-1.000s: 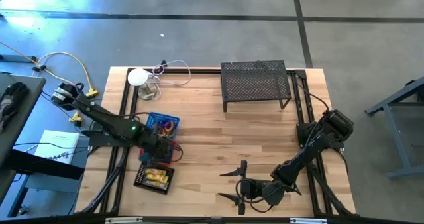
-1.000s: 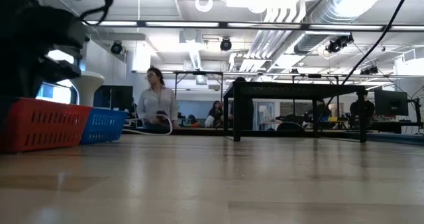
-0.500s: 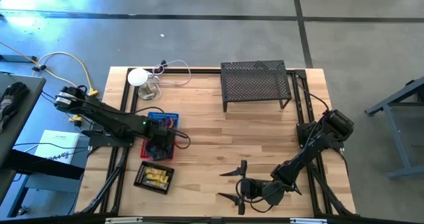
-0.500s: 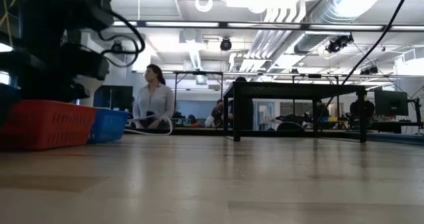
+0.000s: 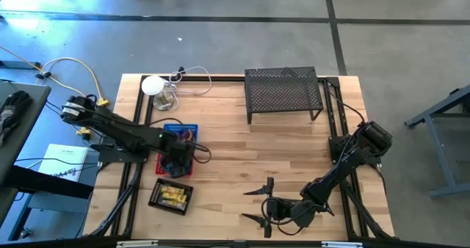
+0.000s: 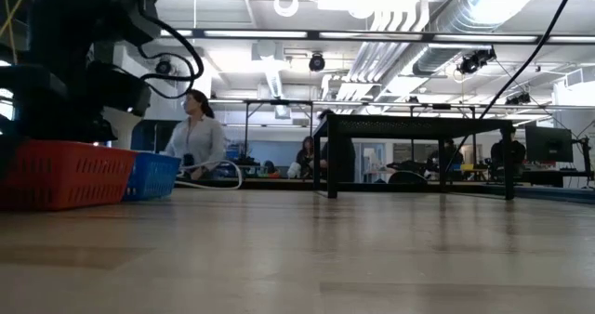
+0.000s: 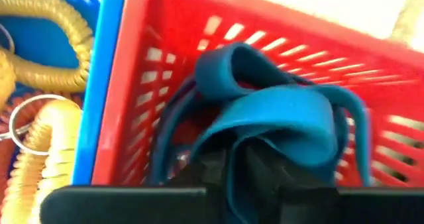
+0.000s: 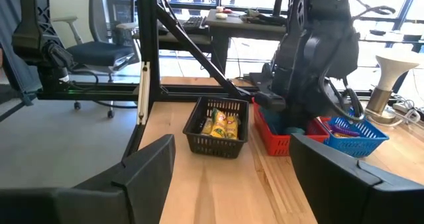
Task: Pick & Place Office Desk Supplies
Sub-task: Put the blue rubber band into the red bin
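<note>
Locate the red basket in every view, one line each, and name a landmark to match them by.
High view: red basket mostly hidden under the left gripper, between the blue basket and black basket.
Low view: far left, blue basket beside it.
Left wrist view: fills the frame, blue elastic loops inside.
Right wrist view: centre right, beneath the left arm.
Landmark: the adjoining blue basket.

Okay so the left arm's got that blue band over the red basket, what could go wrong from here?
The blue elastic loop is draped around the left gripper's fingers, so it may snag and lift back out of the red basket when the arm rises. The blue basket sits right against the red one, so a sideways pull could drop the loop in the wrong bin or nudge both.
</note>
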